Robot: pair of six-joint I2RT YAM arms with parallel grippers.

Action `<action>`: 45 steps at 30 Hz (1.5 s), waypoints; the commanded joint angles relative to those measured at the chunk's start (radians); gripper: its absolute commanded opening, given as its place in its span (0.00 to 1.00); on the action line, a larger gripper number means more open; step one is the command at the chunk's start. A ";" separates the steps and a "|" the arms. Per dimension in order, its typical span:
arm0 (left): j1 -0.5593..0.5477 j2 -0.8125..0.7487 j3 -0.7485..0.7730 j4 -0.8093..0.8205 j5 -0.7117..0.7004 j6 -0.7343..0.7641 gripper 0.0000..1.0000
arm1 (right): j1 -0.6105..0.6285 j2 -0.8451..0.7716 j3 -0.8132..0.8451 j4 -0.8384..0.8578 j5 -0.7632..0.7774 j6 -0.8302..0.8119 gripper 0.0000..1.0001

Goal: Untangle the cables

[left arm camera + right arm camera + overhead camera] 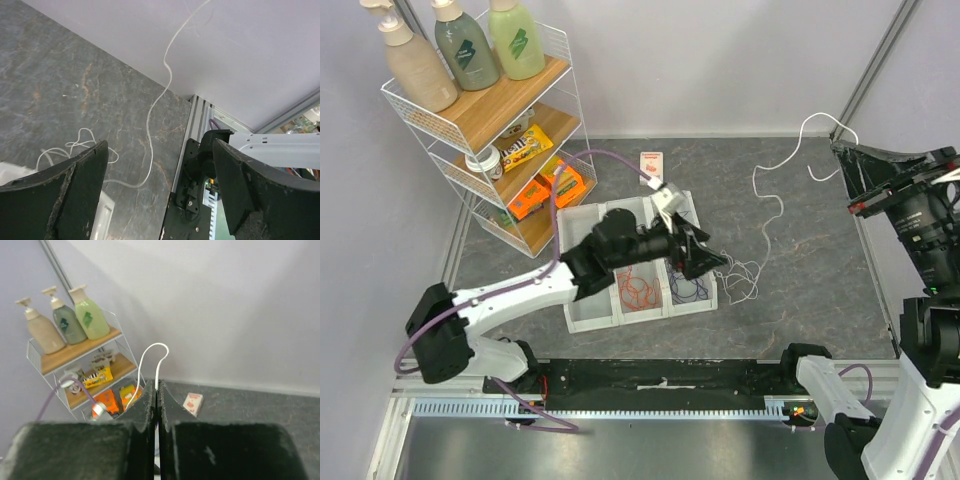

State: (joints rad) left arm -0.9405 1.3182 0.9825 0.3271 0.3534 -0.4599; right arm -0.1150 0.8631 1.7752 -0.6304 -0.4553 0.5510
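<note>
My right gripper is raised at the far right and shut on the white cable. That cable hangs from it down to a loose bunch on the table beside the white tray. In the right wrist view the white cable loops up out of the closed fingertips. My left gripper is open and empty, above the tray's right end. Between its fingers in the left wrist view lies the white cable. An orange-red cable and a blue-purple cable lie in separate tray compartments. No black cable shows.
A wire shelf rack with three pump bottles and snack packs stands at the back left. A small card box lies behind the tray. The black mounting rail runs along the near edge. The right arm's base is at the near right.
</note>
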 commanded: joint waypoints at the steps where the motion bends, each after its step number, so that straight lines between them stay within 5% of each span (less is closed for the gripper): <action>1: -0.075 0.134 0.060 0.187 -0.192 0.086 0.90 | 0.002 0.076 0.096 -0.025 -0.031 0.053 0.00; 10: -0.124 0.447 0.344 0.326 -0.045 -0.023 0.99 | 0.002 0.126 0.239 0.004 -0.052 0.128 0.00; 18: -0.126 0.567 0.498 0.313 0.033 -0.083 0.82 | 0.002 0.137 0.233 0.038 -0.062 0.156 0.00; 20: -0.126 0.584 0.534 0.313 0.076 -0.091 0.66 | 0.002 0.129 0.207 0.049 -0.063 0.158 0.00; 22: -0.126 0.585 0.573 0.268 0.094 -0.073 0.22 | 0.002 0.116 0.172 0.048 -0.060 0.149 0.00; 23: -0.127 0.576 0.593 0.227 0.085 -0.057 0.12 | 0.002 0.102 0.149 0.049 -0.051 0.139 0.00; 25: -0.129 0.540 0.627 0.137 0.069 -0.001 0.02 | 0.002 0.077 0.084 0.034 -0.016 0.110 0.00; 29: -0.129 0.425 0.651 -0.021 0.029 0.062 0.02 | 0.002 0.034 -0.075 -0.023 0.118 0.031 0.05; 34: -0.129 0.297 0.703 -0.132 0.029 0.069 0.02 | 0.002 0.048 -0.278 -0.057 0.265 -0.036 0.21; 39: -0.129 0.276 0.858 -0.270 0.001 0.101 0.02 | 0.002 0.076 -0.465 -0.046 0.254 -0.094 0.53; 45: -0.129 0.269 0.979 -0.368 -0.048 0.136 0.02 | 0.002 0.080 -0.683 -0.042 0.179 -0.094 0.76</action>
State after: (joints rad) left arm -1.0645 1.5948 1.8927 0.0746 0.3561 -0.3889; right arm -0.1150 0.9661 1.1809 -0.6849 -0.2306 0.4820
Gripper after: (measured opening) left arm 0.033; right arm 0.703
